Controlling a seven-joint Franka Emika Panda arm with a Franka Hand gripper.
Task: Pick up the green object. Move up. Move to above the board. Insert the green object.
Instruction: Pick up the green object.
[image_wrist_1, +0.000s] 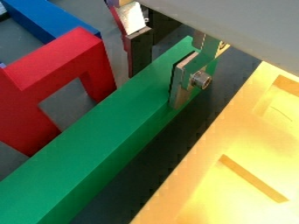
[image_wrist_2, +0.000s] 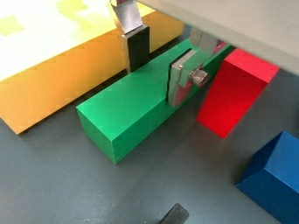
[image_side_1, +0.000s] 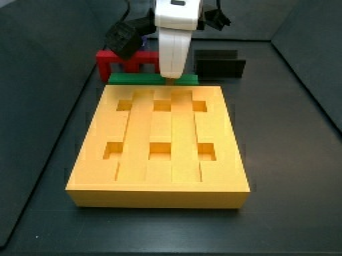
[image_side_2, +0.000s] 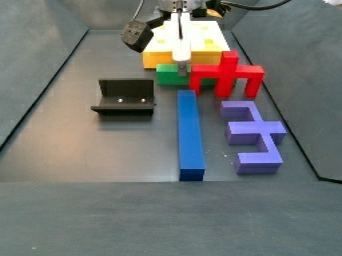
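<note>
The gripper straddles the green bar, its fingers at the bar's sides, seemingly clamped on it. The bar lies on the floor between the board and the red piece. Lifting, carrying over the board and inserting are left.

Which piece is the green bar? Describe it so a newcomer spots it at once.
Start at the big yellow board. Along its far end in this side view lies the green bar, with the gripper down over it, fingers either side. It is plain and long, unlike the notched red piece just beyond it.
</note>
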